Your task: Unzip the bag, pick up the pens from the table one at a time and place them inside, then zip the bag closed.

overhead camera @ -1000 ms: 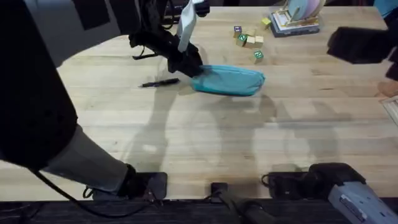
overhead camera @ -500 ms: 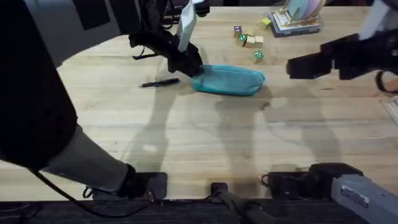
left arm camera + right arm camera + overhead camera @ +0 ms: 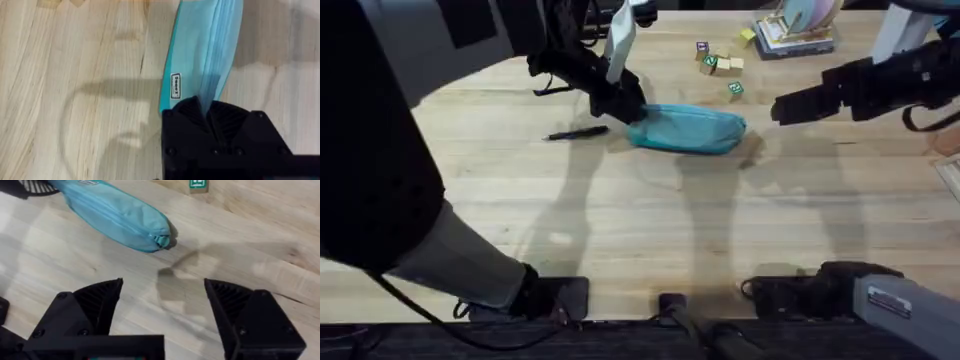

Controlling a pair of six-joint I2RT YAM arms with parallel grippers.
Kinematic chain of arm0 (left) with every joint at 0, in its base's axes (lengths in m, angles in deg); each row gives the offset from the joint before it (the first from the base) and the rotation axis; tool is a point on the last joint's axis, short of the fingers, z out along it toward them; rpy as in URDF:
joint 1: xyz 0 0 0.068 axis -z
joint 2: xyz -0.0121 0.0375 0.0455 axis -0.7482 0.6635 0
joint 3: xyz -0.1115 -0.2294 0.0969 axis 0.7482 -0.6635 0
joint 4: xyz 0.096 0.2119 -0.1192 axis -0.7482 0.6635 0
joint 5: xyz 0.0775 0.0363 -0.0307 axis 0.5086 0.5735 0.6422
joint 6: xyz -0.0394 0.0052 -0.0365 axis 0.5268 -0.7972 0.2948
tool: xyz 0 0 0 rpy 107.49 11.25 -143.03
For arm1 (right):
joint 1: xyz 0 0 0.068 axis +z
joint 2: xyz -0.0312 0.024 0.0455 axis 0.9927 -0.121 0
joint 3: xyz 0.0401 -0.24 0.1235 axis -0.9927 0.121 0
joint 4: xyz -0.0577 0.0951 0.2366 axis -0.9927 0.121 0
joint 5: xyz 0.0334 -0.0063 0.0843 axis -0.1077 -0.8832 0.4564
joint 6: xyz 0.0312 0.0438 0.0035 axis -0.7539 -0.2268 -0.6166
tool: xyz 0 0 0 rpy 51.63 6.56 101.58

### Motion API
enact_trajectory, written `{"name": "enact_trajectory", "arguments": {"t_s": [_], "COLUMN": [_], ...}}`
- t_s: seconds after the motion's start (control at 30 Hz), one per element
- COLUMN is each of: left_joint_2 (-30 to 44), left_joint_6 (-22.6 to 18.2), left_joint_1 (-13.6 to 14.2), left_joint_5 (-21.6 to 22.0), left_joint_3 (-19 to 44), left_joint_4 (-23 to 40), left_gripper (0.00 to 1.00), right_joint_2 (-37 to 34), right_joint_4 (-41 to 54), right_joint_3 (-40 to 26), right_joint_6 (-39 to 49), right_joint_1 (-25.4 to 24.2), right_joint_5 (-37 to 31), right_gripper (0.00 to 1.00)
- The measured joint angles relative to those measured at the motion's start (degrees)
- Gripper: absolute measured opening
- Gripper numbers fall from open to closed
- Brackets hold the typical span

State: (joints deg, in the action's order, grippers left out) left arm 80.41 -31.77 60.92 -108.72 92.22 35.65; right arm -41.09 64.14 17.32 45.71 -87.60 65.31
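The teal bag (image 3: 690,130) lies on the table (image 3: 650,230) at the back middle, its zipper closed. My left gripper (image 3: 628,108) is shut on the bag's left end; in the left wrist view the black fingers (image 3: 222,117) pinch the bag (image 3: 205,50) at its tip. One black pen (image 3: 577,132) lies on the wood just left of the bag. My right gripper (image 3: 780,108) hovers open a little right of the bag's right end. The right wrist view has the bag (image 3: 115,215) ahead of the spread right gripper (image 3: 162,292), with nothing between the fingers.
Several small wooden blocks (image 3: 718,65) lie behind the bag, one green-faced block (image 3: 735,89) closest to it. A stack of books (image 3: 795,35) stands at the back right. Bare wood stretches in front of the bag.
The right arm has swung in from the right edge and its gripper now hangs close to the bag's right end. The left gripper, bag and pen have not moved.
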Motion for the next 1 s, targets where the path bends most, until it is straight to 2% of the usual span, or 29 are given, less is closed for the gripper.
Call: {"name": "enact_trajectory", "arguments": {"t_s": [0.47, 0.8, 1.0], "left_joint_2": [0.0, 0.0, 0.0], "left_joint_6": [0.0, 0.0, 0.0], "left_joint_1": [0.0, 0.0, 0.0], "left_joint_5": [0.0, 0.0, 0.0], "left_joint_3": [0.0, 0.0, 0.0], "left_joint_4": [0.39, 0.39, 0.39], "left_gripper": [0.042, 0.042, 0.042], "right_joint_2": [-0.99, -9.75, -12.4], "right_joint_4": [-0.28, -3.05, -4.57], "right_joint_3": [-0.07, -0.08, -0.08], "right_joint_6": [0.48, 2.9, 10.76], "right_joint_1": [-0.51, -0.51, -0.51], "right_joint_5": [0.29, 0.39, 0.42], "right_gripper": [0.997, 0.997, 0.997]}}
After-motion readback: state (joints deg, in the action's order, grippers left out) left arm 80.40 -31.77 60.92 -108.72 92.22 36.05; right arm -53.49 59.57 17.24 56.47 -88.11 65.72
